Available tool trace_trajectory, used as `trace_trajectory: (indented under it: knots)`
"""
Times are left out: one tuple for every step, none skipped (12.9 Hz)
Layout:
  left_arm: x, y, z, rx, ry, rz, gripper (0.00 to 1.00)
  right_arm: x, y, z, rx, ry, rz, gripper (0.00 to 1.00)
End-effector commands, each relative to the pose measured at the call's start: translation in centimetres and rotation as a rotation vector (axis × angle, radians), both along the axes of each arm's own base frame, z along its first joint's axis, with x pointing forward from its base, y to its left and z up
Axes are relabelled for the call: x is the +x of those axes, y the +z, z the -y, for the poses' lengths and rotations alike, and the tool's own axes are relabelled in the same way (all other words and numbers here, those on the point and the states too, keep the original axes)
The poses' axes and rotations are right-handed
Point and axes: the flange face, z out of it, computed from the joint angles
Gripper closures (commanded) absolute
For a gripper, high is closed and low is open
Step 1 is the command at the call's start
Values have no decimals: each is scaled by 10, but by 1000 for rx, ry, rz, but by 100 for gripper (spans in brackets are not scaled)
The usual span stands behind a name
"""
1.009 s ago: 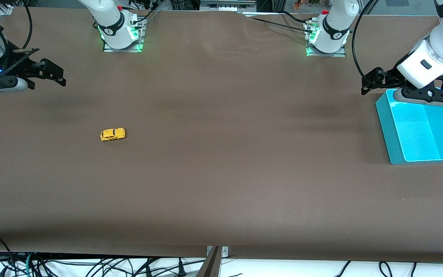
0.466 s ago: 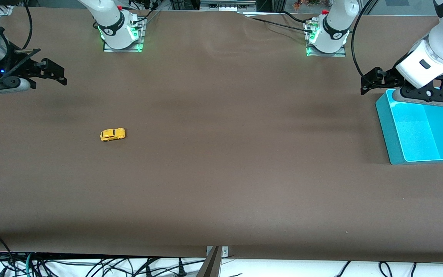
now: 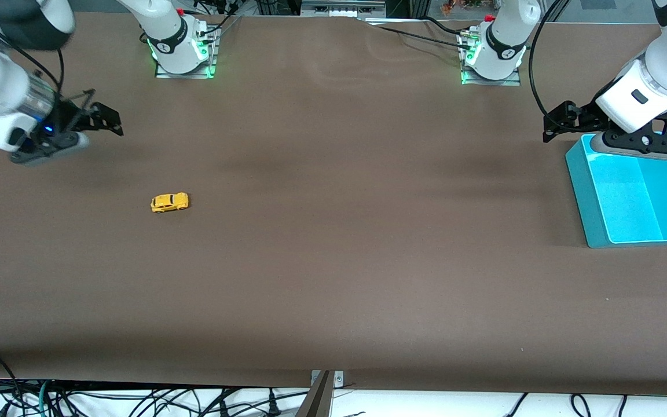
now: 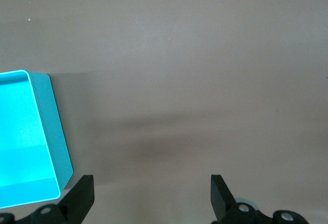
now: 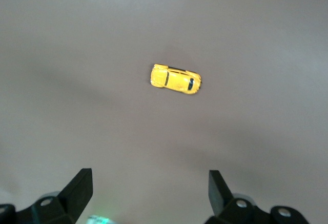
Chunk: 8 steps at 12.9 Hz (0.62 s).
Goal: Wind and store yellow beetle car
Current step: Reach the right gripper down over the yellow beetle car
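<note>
The yellow beetle car (image 3: 169, 202) stands alone on the brown table toward the right arm's end; it also shows in the right wrist view (image 5: 176, 79). My right gripper (image 3: 107, 120) is open and empty, up in the air over bare table, apart from the car. In its wrist view the gripper (image 5: 148, 196) has its jaws wide apart with nothing between them. My left gripper (image 3: 562, 120) is open and empty, hovering beside the rim of the cyan bin (image 3: 634, 194). In the left wrist view the gripper (image 4: 152, 198) shows jaws wide apart.
The cyan bin (image 4: 31, 142) is an open rectangular box at the left arm's end of the table. The two arm bases (image 3: 180, 43) (image 3: 493, 49) stand along the table's farthest edge. Cables hang below the nearest edge.
My right arm has swung in over the table toward the car. The left arm and the car have not moved.
</note>
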Motion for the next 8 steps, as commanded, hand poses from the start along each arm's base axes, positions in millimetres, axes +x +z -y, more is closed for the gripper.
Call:
trace_trajectory:
  knots:
    - [0,7,0,22,-12,-1,0,-6,-57,0,13,255,42,0]
    - [0,7,0,22,-12,-1,0,-2,-77,0,17,360,45,0]
    - [0,7,0,22,-12,-1,0,2,-96,-1,25,478,51,0]
    - [0,7,0,22,-12,-1,0,9,-116,-1,34,621,61,0]
    - [0,7,0,23,-12,-1,0,14,-139,-1,45,745,57,0]
    - [0,7,0,22,-12,-1,0,18,-164,-2,55,851,58,0]
    - [0,7,0,22,-12,-1,0,21,-181,-2,59,914,59,0]
    - [0,7,0,22,-12,-1,0,22,-195,-4,58,969,71,0]
